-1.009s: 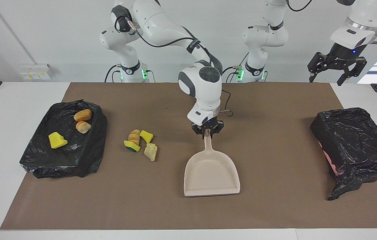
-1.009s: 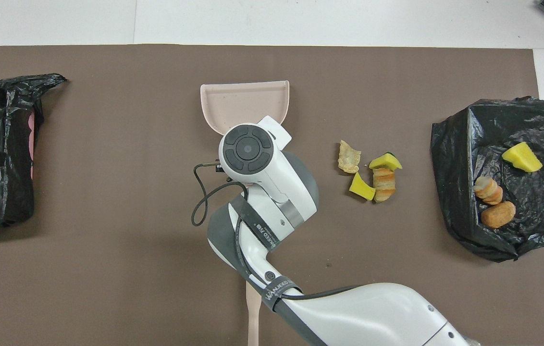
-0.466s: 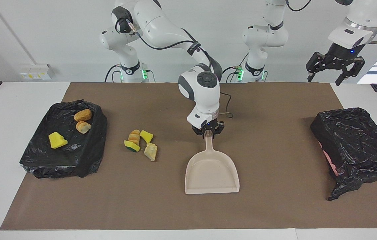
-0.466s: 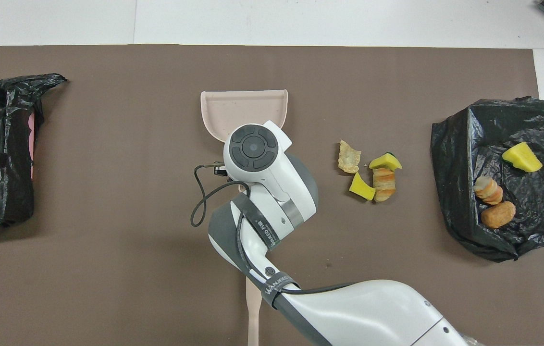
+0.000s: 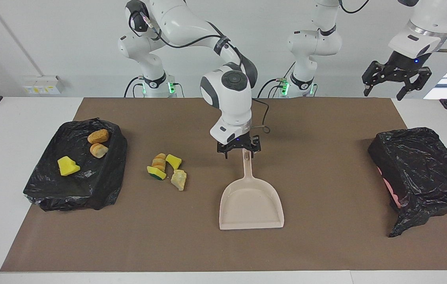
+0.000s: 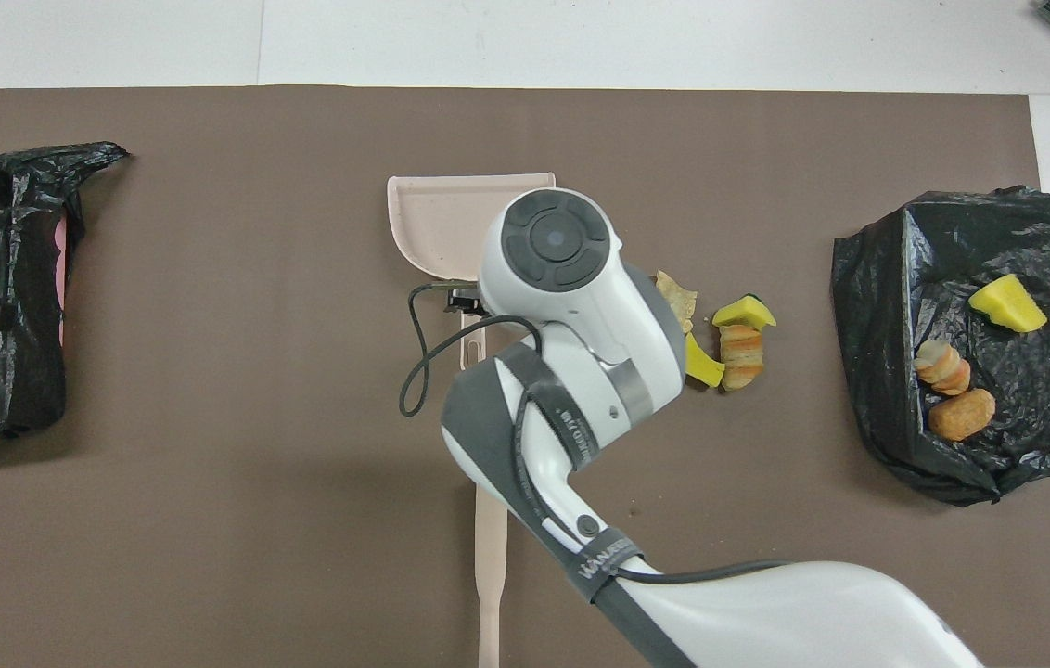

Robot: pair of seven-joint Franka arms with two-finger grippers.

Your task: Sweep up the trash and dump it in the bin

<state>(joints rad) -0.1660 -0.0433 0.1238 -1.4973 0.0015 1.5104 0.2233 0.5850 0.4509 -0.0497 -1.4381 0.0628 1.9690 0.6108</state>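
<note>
The beige dustpan (image 5: 251,205) lies flat on the brown mat at mid-table, its handle (image 5: 246,157) pointing toward the robots. My right gripper (image 5: 239,152) hovers open just above the handle's tip, holding nothing. In the overhead view the right wrist covers part of the dustpan (image 6: 451,218). Several trash scraps (image 5: 166,171) lie in a small pile beside the pan, toward the right arm's end; the pile (image 6: 738,339) is partly under the arm from above. Three more scraps (image 5: 97,144) sit in the black-bagged bin (image 5: 89,193). My left gripper (image 5: 382,96) waits open, high over the left arm's end.
A second black-bagged bin (image 5: 421,177) stands at the left arm's end of the mat, with pink showing at its side. A slim beige handle (image 6: 491,575) lies on the mat nearer to the robots than the dustpan, its upper end hidden under the right arm.
My right gripper opened, let go of the dustpan handle, then rose and shifted a little toward the right arm's end. The dustpan stayed on the mat. The left gripper barely moved.
</note>
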